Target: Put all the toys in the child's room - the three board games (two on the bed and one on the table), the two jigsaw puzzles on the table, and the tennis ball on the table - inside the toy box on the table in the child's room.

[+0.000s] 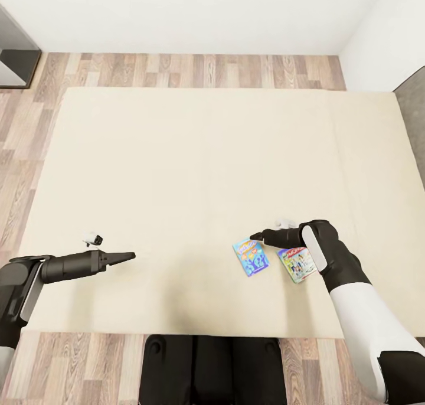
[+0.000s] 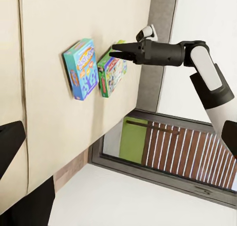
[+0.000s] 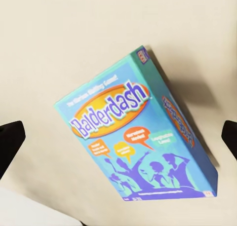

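Bright blue cartoon-printed board game box (image 1: 251, 257), flat on the plain beige mattress of the bed (image 1: 195, 169) at lower right of the head view: it sits just below-left of the right gripper (image 1: 257, 237), long axis running roughly up-down, with the white-and-green board game box (image 1: 297, 264) beside it under the right forearm. Right gripper spread, nearest; left gripper (image 1: 131, 255), lower left, well apart, is spread open. Wood-plank floor (image 1: 177, 69) and white wall (image 1: 195, 12) surround the bed.
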